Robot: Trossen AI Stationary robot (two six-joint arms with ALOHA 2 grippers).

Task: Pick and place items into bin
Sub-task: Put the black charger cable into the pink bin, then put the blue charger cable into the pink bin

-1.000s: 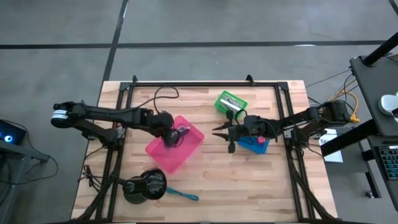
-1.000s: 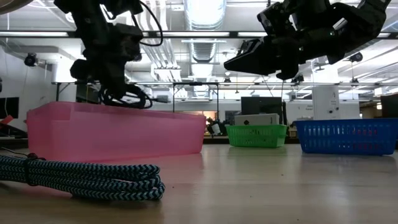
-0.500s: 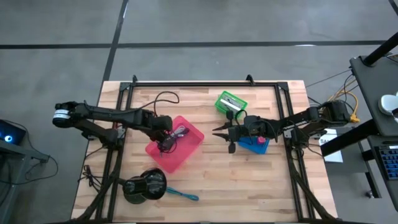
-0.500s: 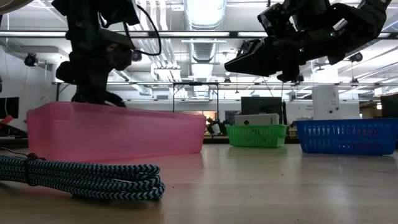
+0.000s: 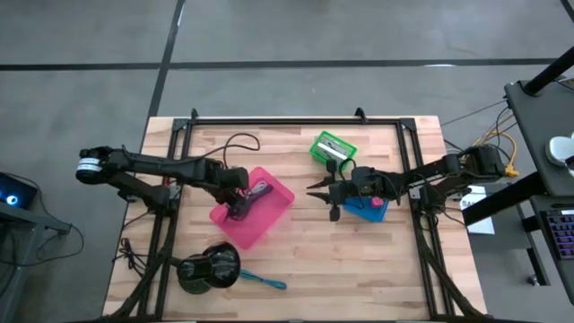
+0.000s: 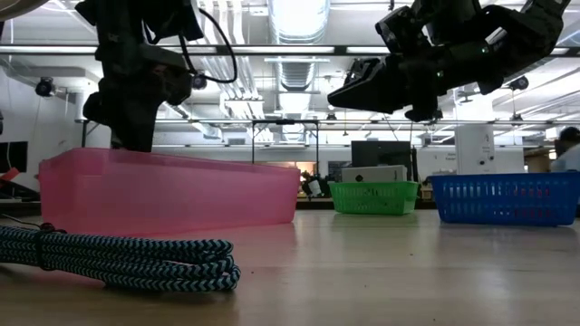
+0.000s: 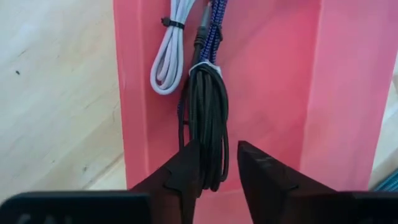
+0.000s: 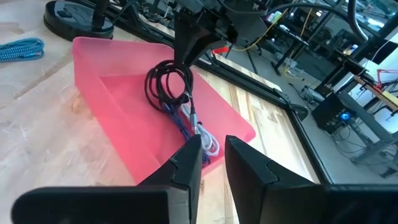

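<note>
Pincer on the left arm (image 7: 214,163) has dropped low over the pink bin (image 5: 269,224), fingers a bit apart w/ nothing in them. It let go a sec ago. Black cord (image 7: 208,118) now lies in the bin, next to the white cord (image 7: 168,56) & blue cord (image 7: 214,15). So that item is done. Right pincer (image 5: 318,189) waits above the tabletop (image 5: 359,269) near the blue basket (image 5: 368,209), open.

Wooden counter (image 5: 296,260) bearing a pink bin (image 5: 269,220) at centre-left, green basket (image 5: 333,146) at far centre, blue basket (image 5: 367,209) at right, black round object (image 5: 209,266) and teal cord (image 5: 264,281) lying near-left.
</note>
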